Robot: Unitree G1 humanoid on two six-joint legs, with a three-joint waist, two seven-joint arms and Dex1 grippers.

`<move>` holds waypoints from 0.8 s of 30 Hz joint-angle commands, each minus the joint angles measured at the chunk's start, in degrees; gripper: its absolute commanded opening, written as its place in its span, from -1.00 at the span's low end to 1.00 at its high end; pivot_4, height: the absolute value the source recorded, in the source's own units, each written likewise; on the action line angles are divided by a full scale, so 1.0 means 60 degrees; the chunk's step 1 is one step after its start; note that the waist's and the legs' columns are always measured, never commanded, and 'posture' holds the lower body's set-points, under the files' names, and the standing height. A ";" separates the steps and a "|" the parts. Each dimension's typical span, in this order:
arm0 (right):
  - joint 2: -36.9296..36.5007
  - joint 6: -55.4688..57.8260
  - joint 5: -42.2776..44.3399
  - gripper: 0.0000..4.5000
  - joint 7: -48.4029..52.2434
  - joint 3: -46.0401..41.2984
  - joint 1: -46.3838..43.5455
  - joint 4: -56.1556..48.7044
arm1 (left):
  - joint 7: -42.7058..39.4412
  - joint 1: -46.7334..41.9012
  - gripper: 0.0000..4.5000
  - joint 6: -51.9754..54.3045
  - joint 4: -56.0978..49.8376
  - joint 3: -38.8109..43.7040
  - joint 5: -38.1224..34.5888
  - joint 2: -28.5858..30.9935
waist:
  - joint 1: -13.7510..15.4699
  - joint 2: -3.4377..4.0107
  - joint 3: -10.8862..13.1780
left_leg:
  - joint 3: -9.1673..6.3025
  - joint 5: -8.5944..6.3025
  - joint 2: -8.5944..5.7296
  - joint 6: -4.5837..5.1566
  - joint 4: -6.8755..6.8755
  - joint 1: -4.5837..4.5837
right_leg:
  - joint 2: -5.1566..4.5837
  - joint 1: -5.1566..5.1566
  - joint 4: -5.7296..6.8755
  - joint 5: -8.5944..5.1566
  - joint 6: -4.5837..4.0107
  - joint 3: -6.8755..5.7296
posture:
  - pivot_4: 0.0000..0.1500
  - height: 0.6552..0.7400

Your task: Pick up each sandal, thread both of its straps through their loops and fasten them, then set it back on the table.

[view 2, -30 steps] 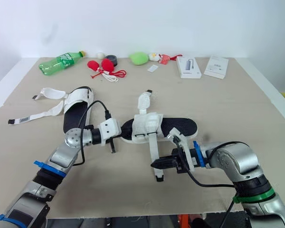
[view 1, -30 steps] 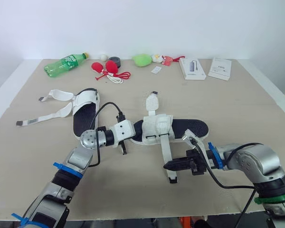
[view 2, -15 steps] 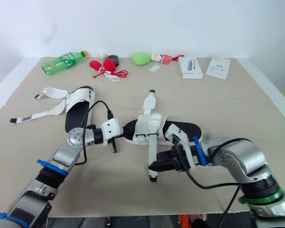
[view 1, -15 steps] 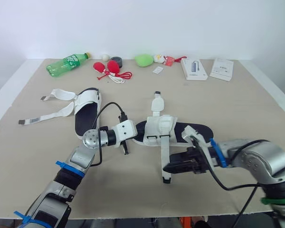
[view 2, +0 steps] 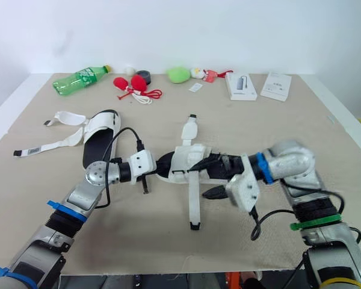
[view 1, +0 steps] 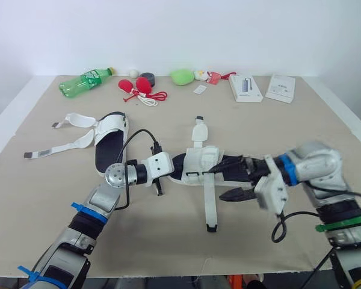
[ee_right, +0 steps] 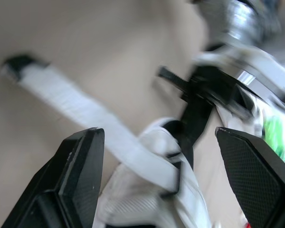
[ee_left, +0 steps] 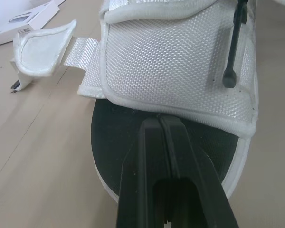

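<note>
Left eye view: one sandal [view 1: 228, 164] lies mid-table [view 1: 168, 241], its long strap [view 1: 209, 201] unfastened. The right gripper [view 1: 217, 183] gapes beside it; the left gripper [view 1: 158, 188] is clenched empty at its toe. The second sandal [view 1: 110, 139] also looks unfastened.

Bright, even, diffuse light from overhead across the beige table top [view 1: 168, 247]. I see no hard glare, though the plain white wall [view 1: 180, 30] behind runs close to washed out. Shadows are short and soft, a faint one beside the loose white webbing strap [view 1: 209, 205]. The silver right forearm [view 1: 316, 161] smears slightly in the eye views. Around the right gripper [ee_right: 156, 142] the wrist view is streaked with motion blur, with its black fingers [ee_right: 76, 180] crisp. The white mesh sandal upper [ee_left: 171, 61] reads sharp in the left wrist view.
</note>
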 commanded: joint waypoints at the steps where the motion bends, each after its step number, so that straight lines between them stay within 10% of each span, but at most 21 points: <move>1: 0.0108 -0.1935 -0.0864 0.78 -0.0978 0.0216 -0.0305 0.0950 | -0.0041 0.0213 -1.00 0.0224 0.0174 -0.0156 0.0265 0.0111 | -0.0009 -0.0003 0.0001 | 0.0000 0.0000 0.0000 0.0001 0.0000 0.0005 | 0.0000 0.0005 0.0001 0.0001 -0.0002 0.0000 | 1.00 1.00; 9: 0.0098 -0.2261 -0.1633 0.78 -0.2742 0.0777 -0.0590 0.1091 | -0.0018 0.0323 -1.00 0.0336 0.0016 -0.0131 0.0268 0.0179 | -0.0024 -0.0006 0.0003 | 0.0003 0.0001 0.0004 0.0000 -0.0002 0.0094 | -0.0004 0.0086 0.0000 0.0000 -0.0022 0.0005 | 1.00 1.00; 18: -0.0679 -0.1102 -0.1177 -0.90 -0.3680 0.1921 -0.0354 0.0557 | -0.0021 0.0422 -1.00 0.0430 -0.0124 -0.0156 0.0265 0.0170 | -0.0020 -0.0005 0.0002 | 0.0001 0.0000 0.0003 0.0001 -0.0016 0.0095 | -0.0005 0.0087 0.0000 -0.0012 -0.0030 0.0005 | 1.00 1.00; 24: -0.1270 0.1978 0.1922 -0.96 -0.2867 0.2482 0.0481 -0.0891 | -0.0065 0.0432 -1.00 0.0415 -0.0095 -0.0219 0.0281 0.0141 | -0.0016 -0.0005 0.0002 | -0.0001 -0.0003 0.0003 0.0005 -0.0023 0.0094 | -0.0007 0.0093 0.0000 -0.0020 -0.0033 0.0007 | 1.00 1.00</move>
